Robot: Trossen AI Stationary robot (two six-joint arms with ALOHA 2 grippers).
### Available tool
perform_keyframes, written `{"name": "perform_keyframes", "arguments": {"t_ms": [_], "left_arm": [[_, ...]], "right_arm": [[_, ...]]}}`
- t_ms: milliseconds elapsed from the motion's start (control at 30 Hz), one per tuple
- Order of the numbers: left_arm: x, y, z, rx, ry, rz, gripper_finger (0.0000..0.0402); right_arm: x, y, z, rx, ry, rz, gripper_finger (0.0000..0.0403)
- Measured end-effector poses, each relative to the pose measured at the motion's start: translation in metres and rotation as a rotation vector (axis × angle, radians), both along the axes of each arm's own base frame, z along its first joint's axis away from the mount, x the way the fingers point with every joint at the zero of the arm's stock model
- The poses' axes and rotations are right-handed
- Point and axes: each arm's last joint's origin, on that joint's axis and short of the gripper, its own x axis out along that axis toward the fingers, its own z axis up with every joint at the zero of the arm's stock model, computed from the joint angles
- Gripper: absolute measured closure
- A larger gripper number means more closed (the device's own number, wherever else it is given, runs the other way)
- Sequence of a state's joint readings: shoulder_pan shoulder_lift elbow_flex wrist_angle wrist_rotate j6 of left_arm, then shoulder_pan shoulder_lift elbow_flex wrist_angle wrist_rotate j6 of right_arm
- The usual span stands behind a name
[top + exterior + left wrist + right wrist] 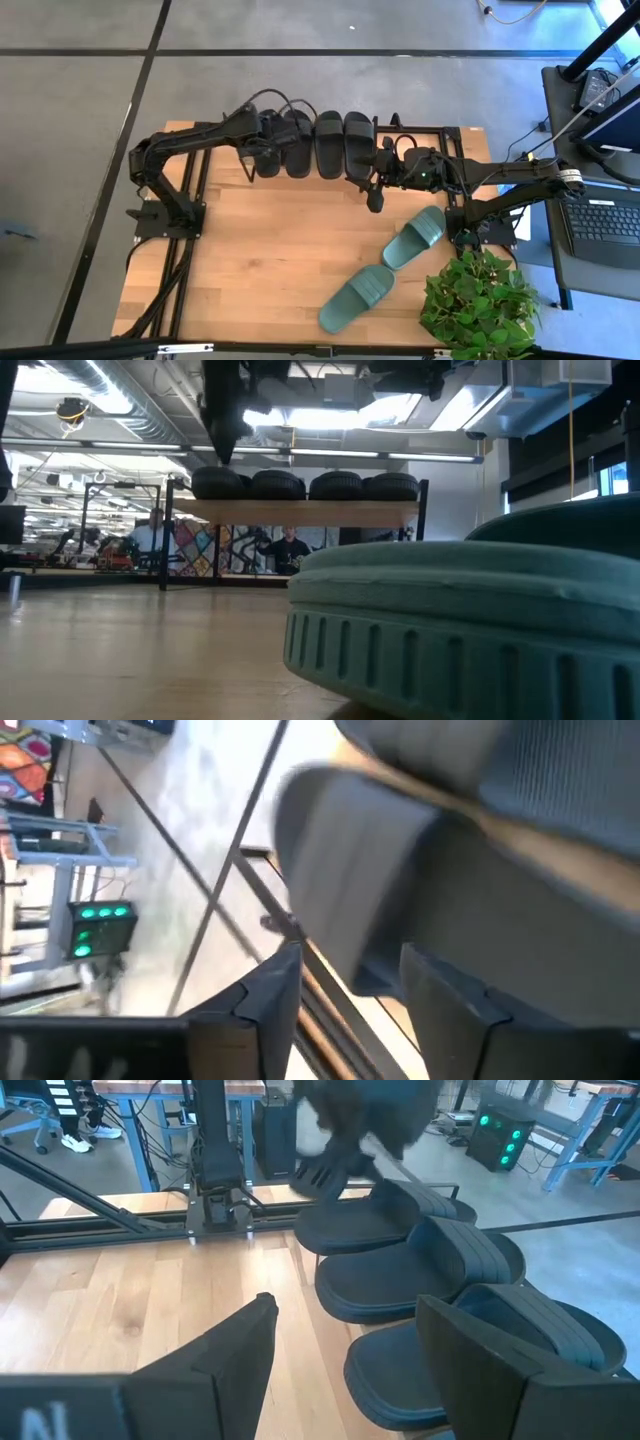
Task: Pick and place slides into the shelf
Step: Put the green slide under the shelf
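Observation:
Four black slides [315,145] lie side by side on the shelf [300,512], at the table's far side. Two green slides [415,235] [357,298] rest sole-down on the table near its right edge; one [460,620] fills the low view's foreground. My left gripper [250,160] [350,950] is open and points down over the leftmost black slide [215,482], whose end shows between its fingers. My right gripper [375,203] [342,1300] is open and hovers near the rightmost black slide [470,1350], at the shelf's near side. My left gripper stands over the leftmost black slide's end [370,970] from above. The view is blurred, and I cannot tell whether a finger touches it.
A potted plant [480,300] stands at the table's near right corner beside the green slides. Black metal rails [190,200] run along the table's left side. A desk with a laptop [600,220] lies beyond the right edge. Bare wood spreads across the table's middle.

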State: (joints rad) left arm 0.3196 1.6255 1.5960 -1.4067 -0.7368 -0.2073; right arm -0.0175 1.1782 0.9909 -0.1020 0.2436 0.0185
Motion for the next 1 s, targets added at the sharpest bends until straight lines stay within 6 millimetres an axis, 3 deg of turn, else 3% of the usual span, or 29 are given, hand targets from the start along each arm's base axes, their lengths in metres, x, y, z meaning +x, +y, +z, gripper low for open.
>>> {"name": "perform_keyframes", "arguments": {"t_ms": [267, 533, 633, 833, 1000], "left_arm": [[-0.017, -0.034, 0.061, -0.027, -0.363, -0.074, 0.023], [-0.037, -0.105, 0.1, -0.061, -0.79, -0.337, 0.023], [-0.042, -0.135, 0.1, -0.106, -0.895, -0.488, 0.023], [-0.041, -0.197, 0.078, -0.313, -1.078, -0.837, 0.023], [-0.042, -0.23, 0.054, -0.362, -1.197, -0.979, 0.023]], "right_arm": [[0.0, 0.0, 0.0, 0.001, 0.001, 0.0, 0.0163], [0.0, 0.0, 0.0, 0.0, 0.002, 0.0, 0.0163], [0.0, 0.0, 0.0, 0.0, 0.001, 0.0, 0.0163], [0.0, 0.004, 0.0, 0.0, 0.001, 0.014, 0.0163], [0.0, 0.01, 0.0, 0.007, 0.001, 0.061, 0.0163]]}}
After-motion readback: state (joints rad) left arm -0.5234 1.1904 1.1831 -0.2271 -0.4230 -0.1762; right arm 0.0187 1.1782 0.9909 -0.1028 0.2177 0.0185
